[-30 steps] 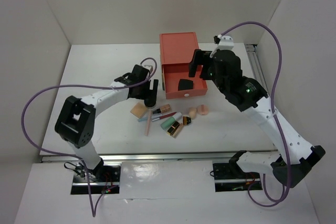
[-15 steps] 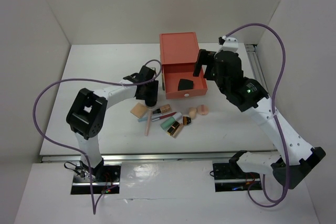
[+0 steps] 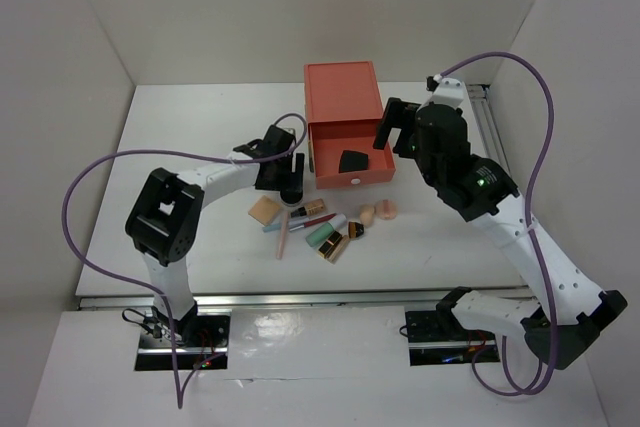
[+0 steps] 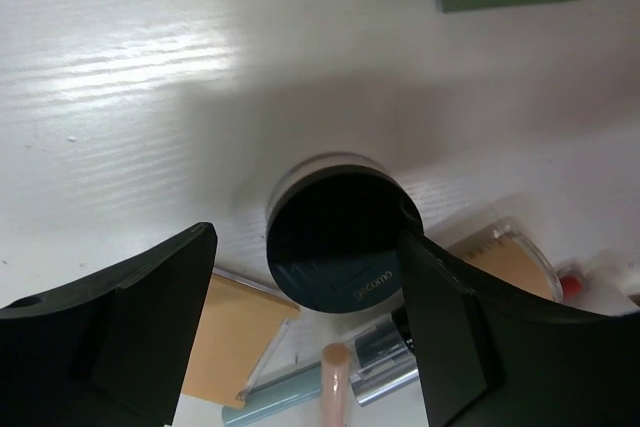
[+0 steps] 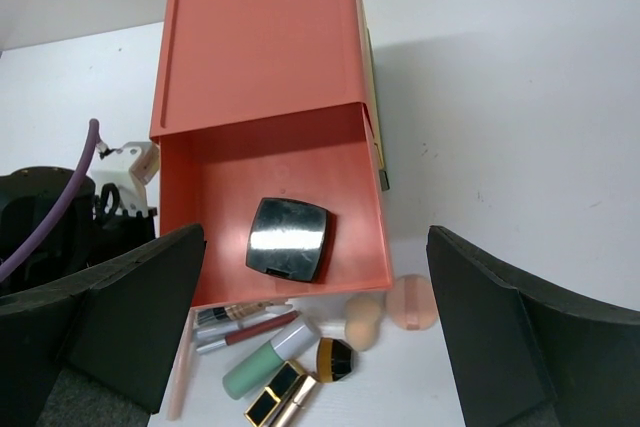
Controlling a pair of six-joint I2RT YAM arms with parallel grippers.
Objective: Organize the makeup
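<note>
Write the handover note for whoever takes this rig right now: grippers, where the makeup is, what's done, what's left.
Left gripper: open, jaws either side of the round black jar, which stands on the white table; not clamped.
Right gripper: open, empty, above the open coral drawer.
Done: only the square black compact lies in the drawer.
Left: the jar, flat tan compact, mint tube, peach sponges, gold-trimmed black lipstick, pink pencil and other small pieces, clustered on the table in front of the drawer.
</note>
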